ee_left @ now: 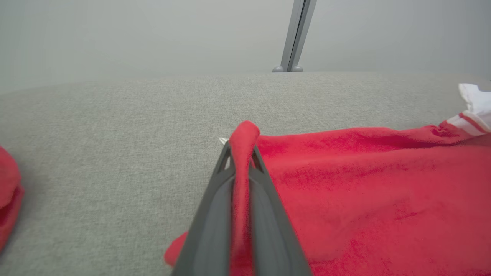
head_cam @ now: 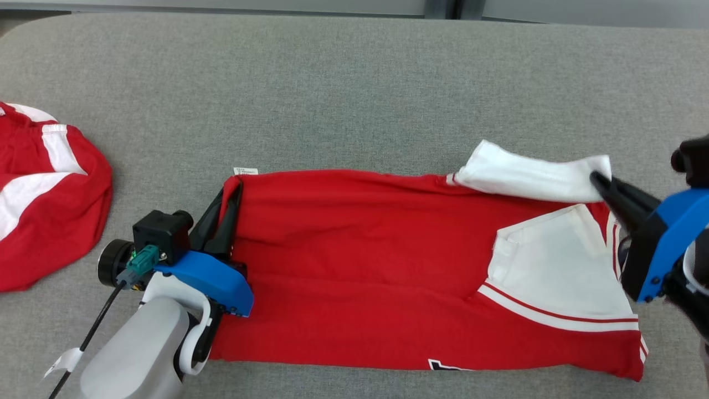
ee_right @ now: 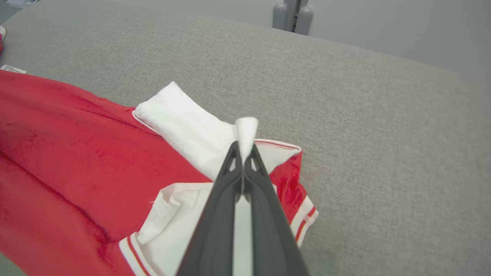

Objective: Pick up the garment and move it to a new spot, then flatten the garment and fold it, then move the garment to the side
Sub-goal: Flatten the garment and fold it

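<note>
Garment (head_cam: 360, 266) in both low arms' (head_cam: 138, 343) jaws

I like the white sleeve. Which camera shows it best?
The head view: the white sleeve lies in sight end to end, its tip pinched by the right end effector. The right wrist view shows it close, partly behind the fingers; the left wrist view catches a bit at the edge.
</note>
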Robot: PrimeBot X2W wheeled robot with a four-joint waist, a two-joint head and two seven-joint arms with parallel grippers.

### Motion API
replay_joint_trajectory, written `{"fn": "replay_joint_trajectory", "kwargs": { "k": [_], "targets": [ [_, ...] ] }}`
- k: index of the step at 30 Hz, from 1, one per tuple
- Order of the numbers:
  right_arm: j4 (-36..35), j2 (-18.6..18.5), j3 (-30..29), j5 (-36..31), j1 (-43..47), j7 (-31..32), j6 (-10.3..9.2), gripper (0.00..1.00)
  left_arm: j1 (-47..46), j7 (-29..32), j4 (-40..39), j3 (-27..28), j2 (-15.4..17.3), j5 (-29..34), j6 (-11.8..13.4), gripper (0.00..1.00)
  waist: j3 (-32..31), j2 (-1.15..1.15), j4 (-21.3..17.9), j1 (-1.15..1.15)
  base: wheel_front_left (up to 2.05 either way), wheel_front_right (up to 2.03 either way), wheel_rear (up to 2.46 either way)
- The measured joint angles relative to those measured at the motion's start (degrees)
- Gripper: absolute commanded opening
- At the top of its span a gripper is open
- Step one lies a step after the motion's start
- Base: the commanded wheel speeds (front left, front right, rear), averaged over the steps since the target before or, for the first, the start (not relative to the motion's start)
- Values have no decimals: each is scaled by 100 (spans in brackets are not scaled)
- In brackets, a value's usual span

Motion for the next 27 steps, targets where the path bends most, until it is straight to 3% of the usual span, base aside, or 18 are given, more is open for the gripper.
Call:
{"fn": "replay_joint_trajectory", "kwargs": {
  "k": [7, 20, 21, 22, 23, 27],
  "targets": [
    [-705, 361, -183, -11, 1118, 313, 0, 0, 147, -268, 480, -65, -33, 272, -274, 0, -163, 0, -132, 0, 0, 0, 0],
    [-1221, 926, -307, -44, 2348, 721, 0, 0, 761, -299, 474, 604, -227, 878, -315, 0, -332, -1, -193, 1, 0, 0, 0],
    [-1223, 942, -307, -65, 2413, 737, 0, 0, 805, -299, 476, 642, -260, 914, -315, 16, -348, 0, -193, 1, 0, 0, 0],
    [-1223, 947, -302, -68, 2466, 778, -1, 15, 860, -299, 475, 673, -291, 951, -314, 44, -365, -1, -194, 1, 0, 0, 0],
    [-1222, 976, -302, -68, 2529, 815, 0, 100, 922, -300, 476, 714, -326, 990, -313, 100, -384, 0, -195, 1, 0, 0, 0],
    [-1226, 1114, -343, -89, 2696, 893, 0, 100, 1104, -299, 509, 927, -444, 1012, -333, 100, -462, 0, -202, 1, 0, 0, 0]
  ]
}}
